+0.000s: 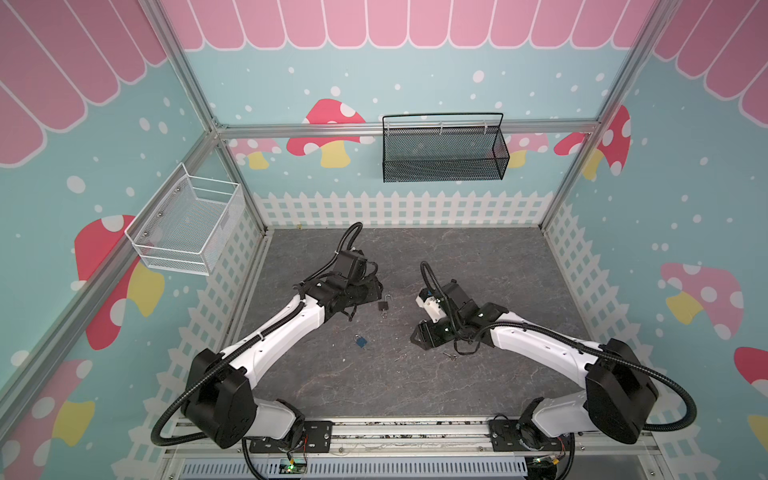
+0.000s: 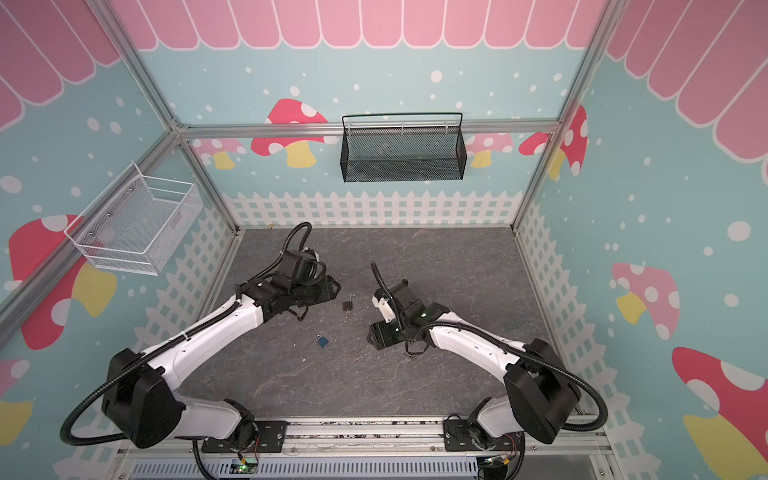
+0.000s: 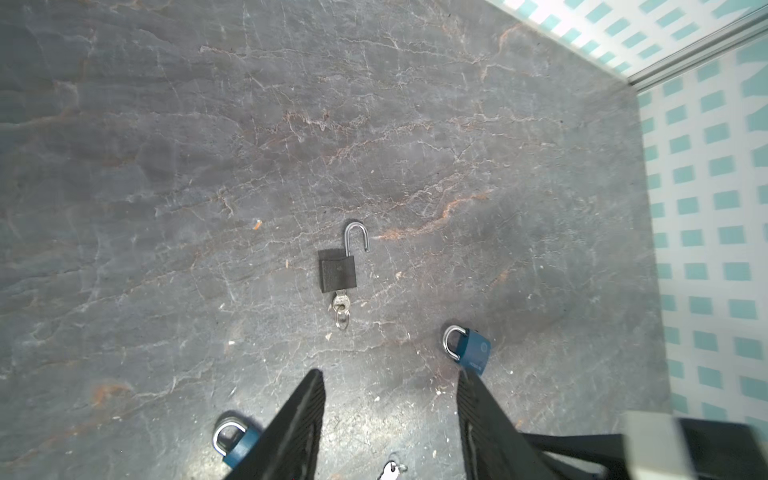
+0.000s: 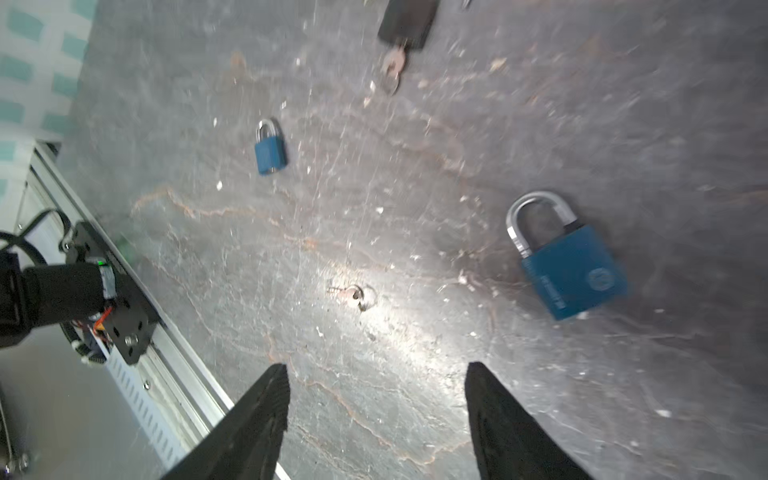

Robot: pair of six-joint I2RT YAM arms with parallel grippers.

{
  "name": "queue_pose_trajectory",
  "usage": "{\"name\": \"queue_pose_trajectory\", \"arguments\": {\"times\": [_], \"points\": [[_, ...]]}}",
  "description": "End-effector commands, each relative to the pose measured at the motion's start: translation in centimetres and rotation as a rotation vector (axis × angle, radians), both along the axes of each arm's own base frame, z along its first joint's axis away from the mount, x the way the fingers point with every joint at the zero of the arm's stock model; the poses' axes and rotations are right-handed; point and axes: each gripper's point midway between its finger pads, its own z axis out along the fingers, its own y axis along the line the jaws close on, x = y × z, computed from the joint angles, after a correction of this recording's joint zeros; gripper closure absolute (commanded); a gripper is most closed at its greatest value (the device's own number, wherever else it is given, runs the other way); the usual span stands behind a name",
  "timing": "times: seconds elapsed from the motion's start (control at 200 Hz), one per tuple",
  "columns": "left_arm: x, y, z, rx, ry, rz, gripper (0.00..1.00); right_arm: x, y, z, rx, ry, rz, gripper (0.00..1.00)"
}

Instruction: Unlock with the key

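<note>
The black lock [image 3: 337, 272] lies flat on the desk [image 1: 478, 257], and its shackle is swung open. The key [image 3: 340, 307] sticks in the lock's bottom end, with a ring hanging from it. In both top views the lock lies between the two arms, closer to the left one [image 1: 385, 305].

The left fingers [image 3: 299, 415] stand wide apart and hold nothing. They point at the black lock and are clear of it. The right fingers [image 4: 257, 415] are also wide and empty, above bare desk.

A blue lock [image 4: 270, 147] and a second blue lock [image 4: 569, 266] lie apart on the desk, both with shackles closed. A loose key [image 4: 353, 295] rests between them, ahead of the right fingers and not touching either lock.
</note>
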Motion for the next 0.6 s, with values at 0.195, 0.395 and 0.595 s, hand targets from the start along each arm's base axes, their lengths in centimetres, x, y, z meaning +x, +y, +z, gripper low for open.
{"name": "queue_pose_trajectory", "arguments": {"times": [0.195,0.395,0.595], "points": [[-3.4,1.9,0.0,-0.136,-0.022,0.103,0.49,-1.1,2.4,-2.1,0.003,0.036,0.037,0.44],[-4.4,3.2,-0.4,-0.198,-0.058,0.177,0.49,-1.1,4.1,-3.1,-0.014,0.024,0.102,0.52],[-5.0,4.0,-0.6,-0.208,-0.071,0.214,0.49,-1.0,4.6,-4.4,-0.06,0.008,0.141,0.58]]}}
